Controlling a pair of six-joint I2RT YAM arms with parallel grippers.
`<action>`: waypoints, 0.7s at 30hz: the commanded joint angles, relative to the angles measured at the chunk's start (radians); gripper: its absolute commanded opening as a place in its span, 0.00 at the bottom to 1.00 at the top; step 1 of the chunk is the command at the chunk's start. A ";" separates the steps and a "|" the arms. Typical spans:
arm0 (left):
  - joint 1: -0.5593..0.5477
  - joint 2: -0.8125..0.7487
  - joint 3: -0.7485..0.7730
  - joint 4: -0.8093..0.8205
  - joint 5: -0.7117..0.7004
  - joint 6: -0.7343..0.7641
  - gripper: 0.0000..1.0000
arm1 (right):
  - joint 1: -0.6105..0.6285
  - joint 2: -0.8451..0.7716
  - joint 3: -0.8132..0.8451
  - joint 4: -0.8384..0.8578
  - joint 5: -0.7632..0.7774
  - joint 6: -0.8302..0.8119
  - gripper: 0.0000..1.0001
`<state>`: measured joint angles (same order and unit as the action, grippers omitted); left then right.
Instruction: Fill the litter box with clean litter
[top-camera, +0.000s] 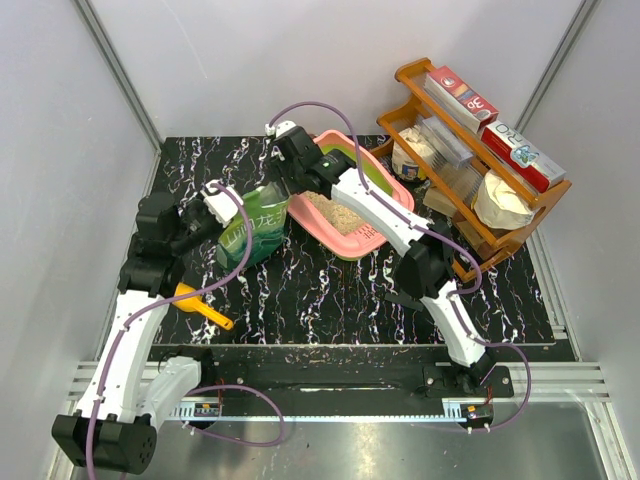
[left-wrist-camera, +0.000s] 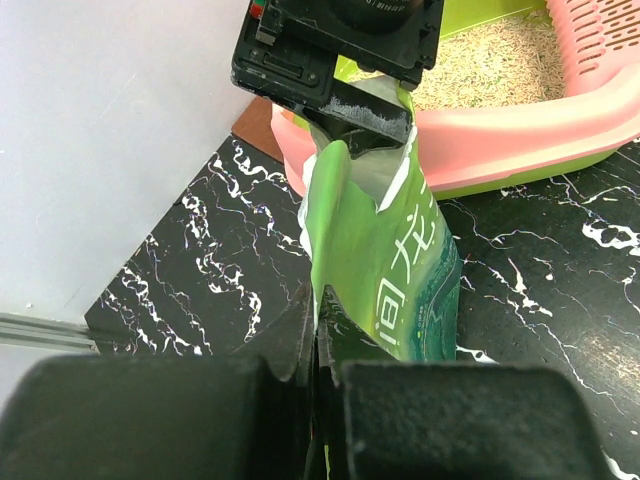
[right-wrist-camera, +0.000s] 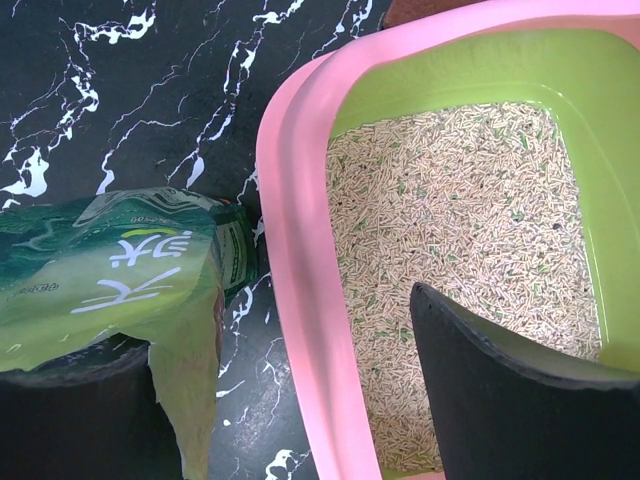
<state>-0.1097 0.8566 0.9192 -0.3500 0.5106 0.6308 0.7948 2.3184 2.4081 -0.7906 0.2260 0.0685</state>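
Pink-rimmed litter box (top-camera: 345, 238) on the marbled bench (top-camera: 300, 295), clean litter (top-camera: 325, 208) spread inside. Just left of the box, green bag (top-camera: 255, 232), far end pinched tight in left jaws. Right jaws spread wide across the box's left rim.

The green bag (top-camera: 255, 232) crowds the litter box's (top-camera: 362, 240) left side, the wooden rack (top-camera: 470, 150) its right, while bare table (top-camera: 330, 300) lies open before its near edge.
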 joint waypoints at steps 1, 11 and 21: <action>-0.002 -0.050 0.055 0.109 0.011 0.009 0.00 | -0.028 -0.106 0.042 0.005 0.032 -0.042 0.79; -0.002 -0.093 0.125 -0.158 -0.006 0.029 0.04 | -0.042 -0.217 0.026 -0.004 0.090 -0.168 0.81; -0.008 -0.105 0.201 -0.303 -0.098 -0.080 0.57 | -0.100 -0.274 0.039 -0.038 -0.040 -0.075 0.81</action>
<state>-0.1143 0.7509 1.0634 -0.5900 0.4740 0.5976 0.7315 2.1227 2.4050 -0.8581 0.2432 -0.0528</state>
